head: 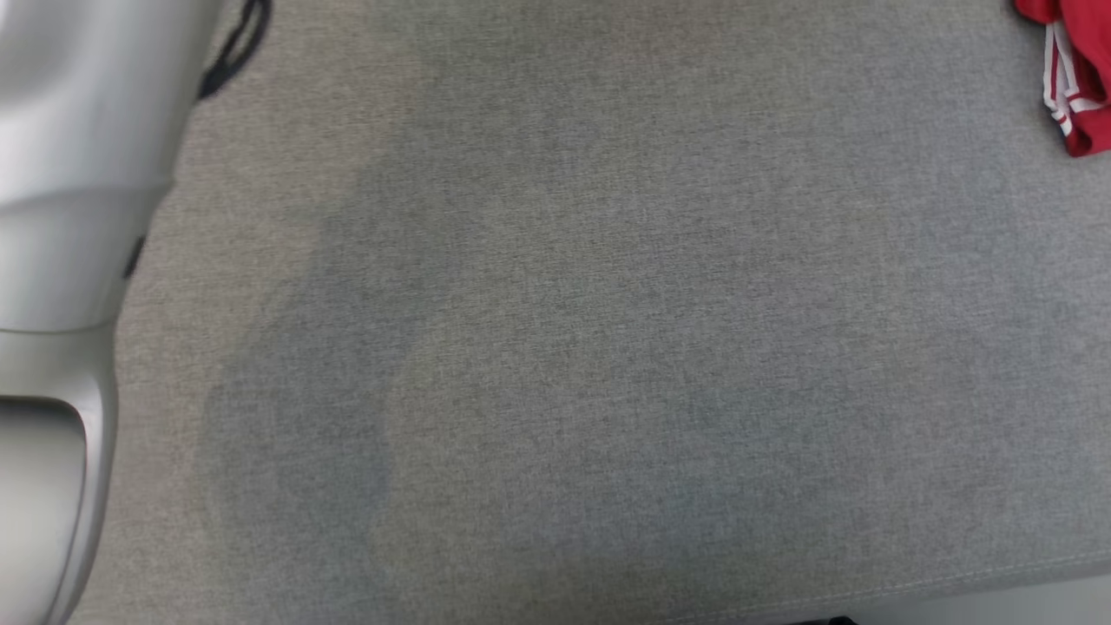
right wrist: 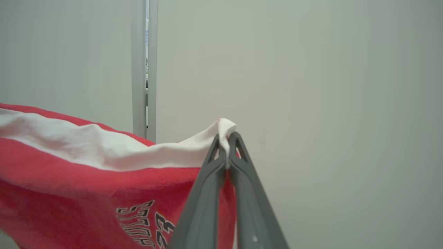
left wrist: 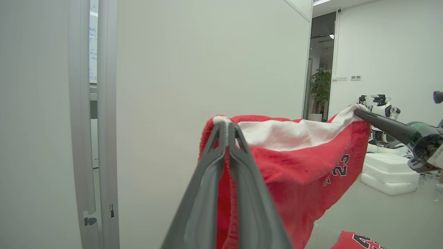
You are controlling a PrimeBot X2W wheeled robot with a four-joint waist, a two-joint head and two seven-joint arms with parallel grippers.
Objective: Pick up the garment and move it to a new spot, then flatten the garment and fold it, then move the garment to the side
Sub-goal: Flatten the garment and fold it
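Head view: the grey woven-fabric bench stretches wide and uncluttered, its front seam low at the right, so there is ample room to lay cloth down. A pale forearm crosses the left side. A red, white-striped cloth shows at the top right corner; I cannot tell whether it belongs to the held piece.

Left wrist view: the left tool is pinched tight on one top corner of the red fleecy garment with a white band and a black 23, which is held aloft. The right tool grips the far corner, and the top edge sags slightly between them.

Right wrist view: here the right tool is clamped on the end of the white band, and the garment hangs to its left.

Likely reason: a two-corner hold lets the cloth hang flat, ready for spreading.
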